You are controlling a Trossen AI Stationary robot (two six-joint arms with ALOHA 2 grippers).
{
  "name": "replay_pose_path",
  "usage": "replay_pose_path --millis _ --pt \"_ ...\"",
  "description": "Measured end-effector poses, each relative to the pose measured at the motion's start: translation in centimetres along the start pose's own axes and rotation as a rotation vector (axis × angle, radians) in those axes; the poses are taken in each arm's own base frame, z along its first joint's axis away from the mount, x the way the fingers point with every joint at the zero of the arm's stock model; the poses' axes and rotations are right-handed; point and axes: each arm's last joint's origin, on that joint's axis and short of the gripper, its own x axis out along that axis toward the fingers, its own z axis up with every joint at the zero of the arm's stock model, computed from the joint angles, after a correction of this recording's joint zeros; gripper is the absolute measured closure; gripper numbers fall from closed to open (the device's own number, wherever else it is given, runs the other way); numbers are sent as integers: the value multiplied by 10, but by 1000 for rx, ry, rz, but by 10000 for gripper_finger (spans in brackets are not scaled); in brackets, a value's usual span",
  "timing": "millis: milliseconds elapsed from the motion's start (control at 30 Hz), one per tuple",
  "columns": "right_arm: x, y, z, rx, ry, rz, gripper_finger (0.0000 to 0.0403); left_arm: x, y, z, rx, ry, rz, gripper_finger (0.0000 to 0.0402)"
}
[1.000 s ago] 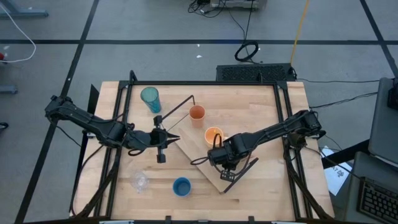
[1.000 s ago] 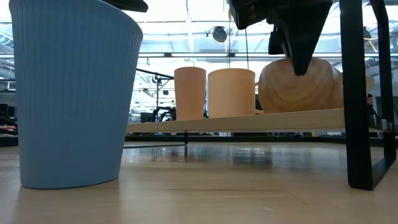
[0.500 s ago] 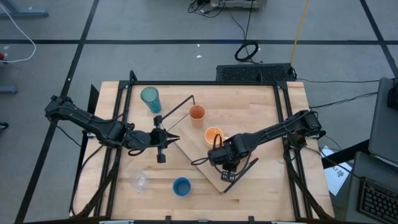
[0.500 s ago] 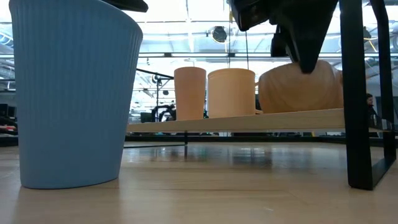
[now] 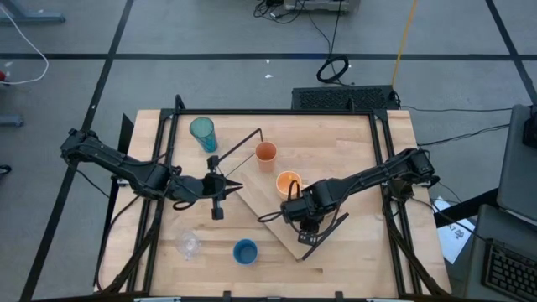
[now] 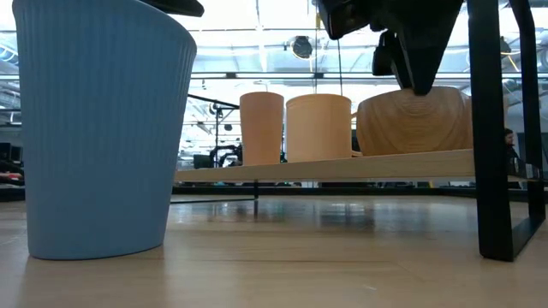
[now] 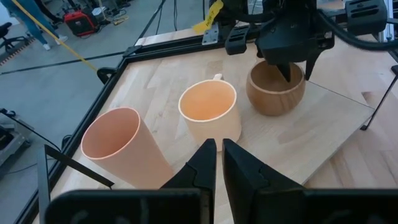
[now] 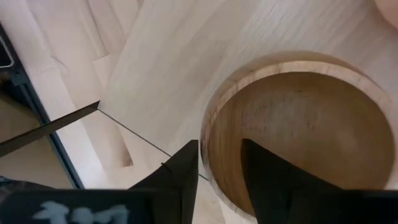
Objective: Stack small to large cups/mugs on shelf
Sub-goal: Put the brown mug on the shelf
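The shelf (image 5: 270, 201) lies slantwise across the table. The small orange cup (image 7: 121, 146), the orange mug (image 7: 210, 112) and the wooden bowl (image 7: 273, 93) stand in a row on their bases on it. My right gripper (image 8: 219, 168) is above the wooden bowl, part open across its rim. My left gripper (image 7: 219, 155) is shut and hovers left of the shelf, pointing at the row. On the tabletop stand the teal tumbler (image 5: 202, 132), the blue cup (image 5: 245, 251) and the clear glass (image 5: 190, 244). My right gripper straddles the wooden bowl's rim (image 8: 208, 146), one finger (image 8: 267, 180) inside the bowl and the other finger (image 8: 180, 177) outside. It comes from above, pointing down. The bowl (image 6: 415, 120) stands upright with its base on the shelf board (image 6: 342, 167).
A black wire bracket (image 6: 492, 137) closes the shelf's near end beside the wooden bowl. Another bracket (image 5: 239, 151) stands at the far end near the tumbler. Black frame rails run along the table's left and right sides. Bare tabletop lies between the shelf and the right rail.
The wooden bowl was tilted on the shelf and has settled upright, flat on its base. My right gripper's fingers over it have opened slightly. The left arm has kept still.
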Motion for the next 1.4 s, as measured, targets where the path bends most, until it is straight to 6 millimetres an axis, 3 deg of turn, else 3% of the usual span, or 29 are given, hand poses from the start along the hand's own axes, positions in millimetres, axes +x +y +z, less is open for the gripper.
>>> replay_pose_path --millis 367,567,700,833,1133,1400 --pt "-31 -1 -11 32 -92 40 258 0 0 0 -3 -1 0 371" --pt "-54 0 -17 -2 -262 13 256 0 0 0 -11 -2 -9 371" --pt "-62 3 -7 16 -373 88 268 0 0 0 -12 -3 -9 371" --pt "-55 5 7 1 -422 121 284 0 0 0 -12 -5 -9 371" --pt "-14 1 30 -3 -285 131 333 0 0 0 -10 -2 -9 371" --pt "-9 -2 32 -13 -265 116 378 0 0 0 -8 -1 -9 371"
